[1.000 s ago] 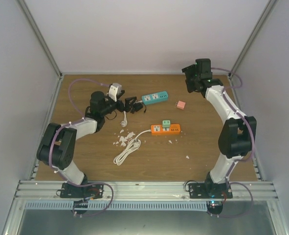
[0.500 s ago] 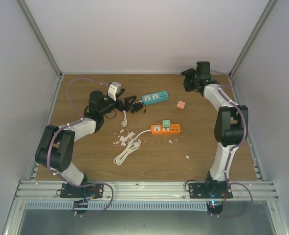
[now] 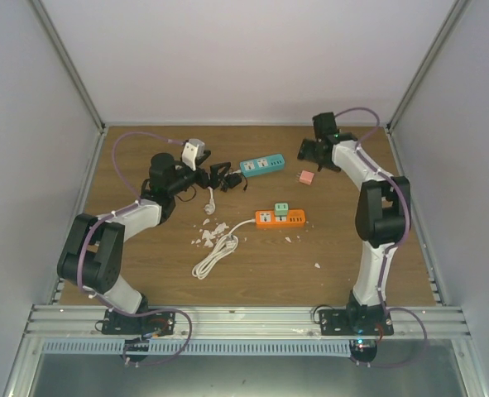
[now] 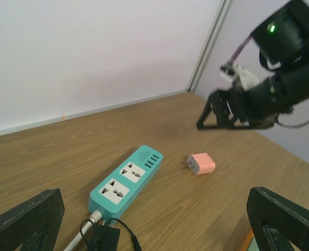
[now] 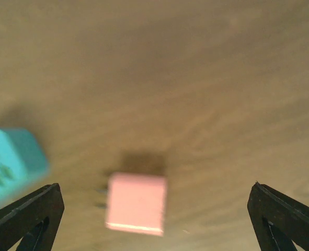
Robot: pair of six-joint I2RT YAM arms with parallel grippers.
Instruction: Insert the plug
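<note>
Right wrist view: boxy pink plug (image 5: 136, 203) lies on wood-grain table (image 5: 196, 78).

This looks like a robotics lab test cell: plain white panel walls (image 3: 252, 58) set in aluminium corner posts (image 3: 73, 70) box in a wood-grain tabletop (image 3: 269, 281). Two black-and-white robot arms, the left arm (image 3: 141, 213) and the right arm (image 3: 382, 211), are bolted to a slotted aluminium rail (image 3: 244, 318) at the near edge. Purple cables (image 3: 132, 135) loop along them.
</note>
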